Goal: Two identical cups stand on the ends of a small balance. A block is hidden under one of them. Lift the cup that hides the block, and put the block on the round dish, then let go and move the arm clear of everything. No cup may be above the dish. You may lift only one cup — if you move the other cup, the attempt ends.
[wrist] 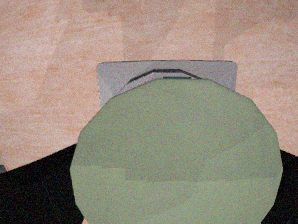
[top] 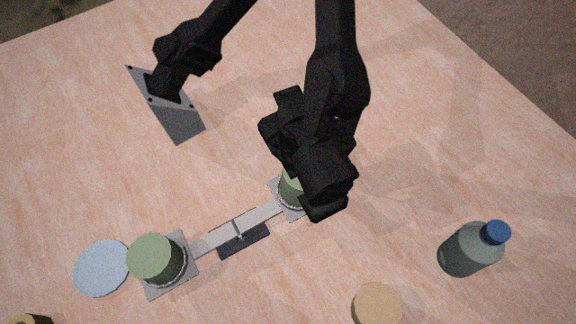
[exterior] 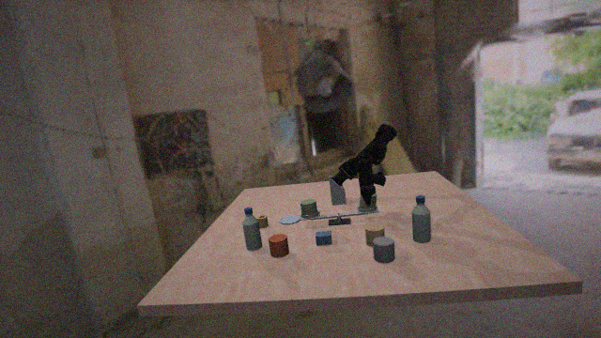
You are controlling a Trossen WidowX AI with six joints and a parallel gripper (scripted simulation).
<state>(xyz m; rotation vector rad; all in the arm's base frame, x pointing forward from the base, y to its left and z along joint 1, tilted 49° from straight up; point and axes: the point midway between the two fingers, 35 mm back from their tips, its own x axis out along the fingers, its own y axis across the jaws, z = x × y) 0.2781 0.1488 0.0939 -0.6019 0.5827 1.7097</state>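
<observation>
My gripper (top: 302,191) (exterior: 367,201) (wrist: 170,141) is shut on a green cup (top: 289,189) (wrist: 175,130) at the right end of the balance (top: 258,217) (exterior: 349,215). The end plate (wrist: 109,75) shows behind this cup in the wrist view, with a dark ring line and a thin bluish sliver at the cup's edge; I cannot tell what the sliver is. This end of the beam stands higher than the other. Whether the cup touches the plate is unclear. The other green cup (top: 150,256) (exterior: 309,207) stands on the lower left end. The pale blue dish (top: 101,268) (exterior: 289,220) is bare. No block is clearly visible.
Bottles stand at the right (top: 470,249) (exterior: 421,225) and left (exterior: 252,234). A tan cylinder (top: 377,303) (exterior: 375,235), a grey cylinder (exterior: 384,250), a red cylinder (exterior: 279,246) and a blue box (exterior: 323,238) stand on the camera side. A small yellowish object (exterior: 263,222) is near the dish.
</observation>
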